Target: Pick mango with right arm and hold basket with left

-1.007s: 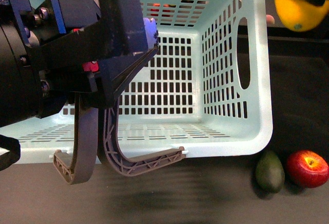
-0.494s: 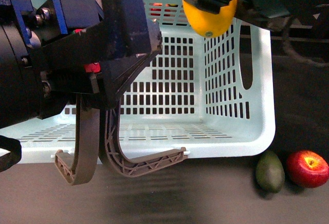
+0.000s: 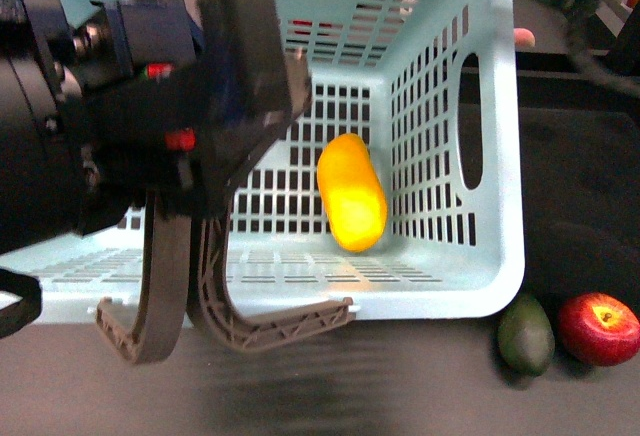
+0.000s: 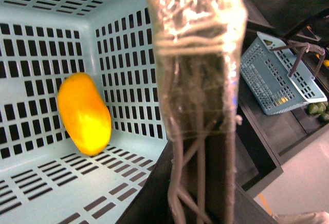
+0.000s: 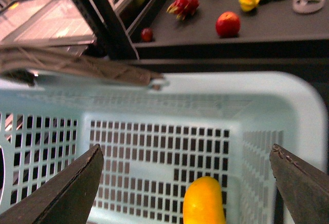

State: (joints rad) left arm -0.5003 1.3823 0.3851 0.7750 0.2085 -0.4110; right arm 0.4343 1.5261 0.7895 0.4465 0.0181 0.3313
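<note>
While the left gripper [image 3: 200, 186] clamps the grey-brown handles [image 3: 280, 324] of the basket [image 3: 490, 276] at near left, the mango [image 3: 351, 192] is inside, by its right wall. Over it, the right gripper [image 5: 186, 152] has its fingers spread wide apart.

Shop: shopping basket [image 3: 500, 256], displayed fruit [image 5: 227, 24]

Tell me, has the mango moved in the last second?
Yes. The mango went from high above the right rim of the basket down inside it, by its right wall.
</note>
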